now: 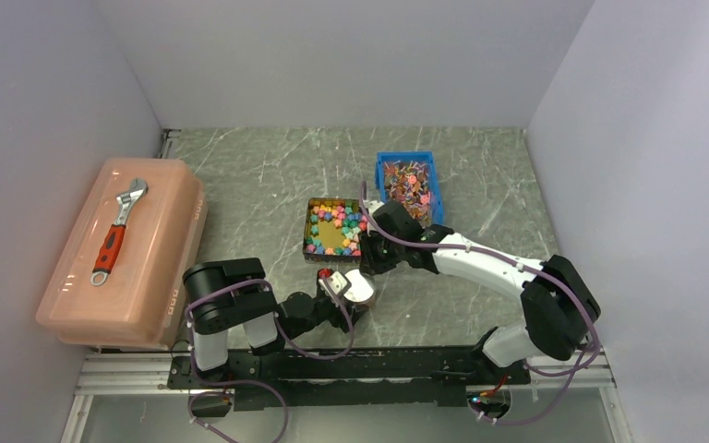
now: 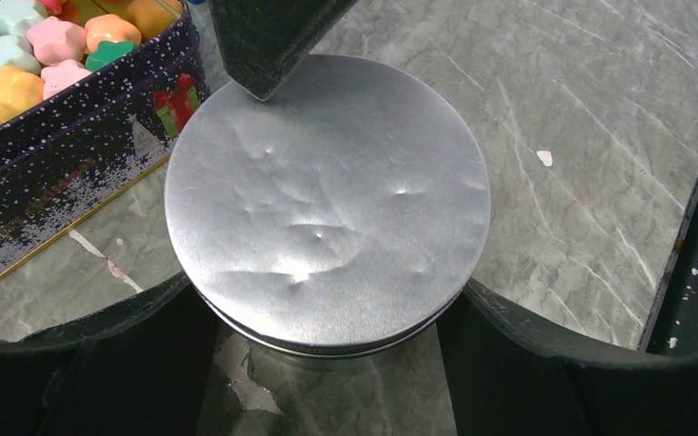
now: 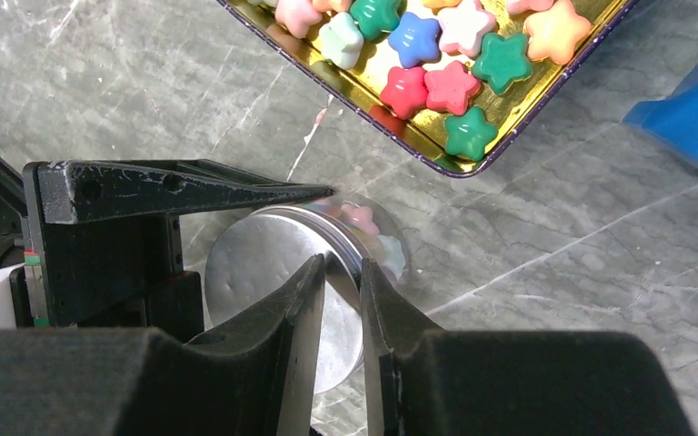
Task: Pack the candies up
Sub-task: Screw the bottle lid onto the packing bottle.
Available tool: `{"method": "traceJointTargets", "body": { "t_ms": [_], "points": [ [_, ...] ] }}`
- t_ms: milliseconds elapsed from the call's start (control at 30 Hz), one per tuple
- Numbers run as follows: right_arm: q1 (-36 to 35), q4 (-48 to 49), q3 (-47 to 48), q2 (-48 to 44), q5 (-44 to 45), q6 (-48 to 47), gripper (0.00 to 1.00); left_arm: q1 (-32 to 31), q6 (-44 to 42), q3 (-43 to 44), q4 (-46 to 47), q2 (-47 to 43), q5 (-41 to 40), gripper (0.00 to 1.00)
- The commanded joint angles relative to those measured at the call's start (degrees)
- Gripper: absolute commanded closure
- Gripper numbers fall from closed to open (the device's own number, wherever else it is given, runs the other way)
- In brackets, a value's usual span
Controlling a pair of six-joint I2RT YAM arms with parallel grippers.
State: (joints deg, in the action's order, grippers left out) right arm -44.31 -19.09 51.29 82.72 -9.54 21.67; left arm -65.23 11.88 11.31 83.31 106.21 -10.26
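The candies [image 1: 334, 227] are pastel star-shaped lumps in an open dark tin [image 1: 307, 233] with a gold inside. They also show in the left wrist view [image 2: 27, 45] and the right wrist view [image 3: 445, 54]. In front of the tin stands a clear jar [image 3: 374, 227] with a few candies inside and a round silver lid [image 2: 327, 200]. My left gripper [image 2: 327, 304] is shut on the jar, one finger on each side just under the lid. My right gripper [image 3: 341, 271] is nearly closed, still closing on the lid's rim from the tin side [image 1: 369, 258].
A blue bin [image 1: 409, 187] of wrapped sweets stands behind and to the right of the tin. A peach plastic box [image 1: 125, 249] with a red-handled wrench [image 1: 118, 229] on top is at the left. White walls enclose the grey marble tabletop [image 1: 268, 185].
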Motion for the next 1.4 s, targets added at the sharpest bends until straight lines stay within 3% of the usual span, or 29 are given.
{"method": "traceJointTargets", "body": {
  "t_ms": [0,467,1000,1367],
  "points": [
    [0.22,2.14,0.22,-0.3,-2.15,-1.1,0.77,0.28,0.78,0.38,1.82,-0.4,0.37,0.87],
    [0.05,2.39,-7.96,-3.4,-8.7,-0.47,0.89,0.49,0.8,0.18,0.72,-1.47,-3.0,0.88],
    [-4.52,1.85,-19.01,-14.44,-8.53,6.41,0.9,2.46,1.3,1.58,-3.89,-4.86,-3.89,0.87],
    [-5.95,-5.28,-19.2,-24.3,-4.27,8.34,0.89,3.29,1.72,2.58,-6.4,-5.16,-4.02,0.88]
  ]
}}
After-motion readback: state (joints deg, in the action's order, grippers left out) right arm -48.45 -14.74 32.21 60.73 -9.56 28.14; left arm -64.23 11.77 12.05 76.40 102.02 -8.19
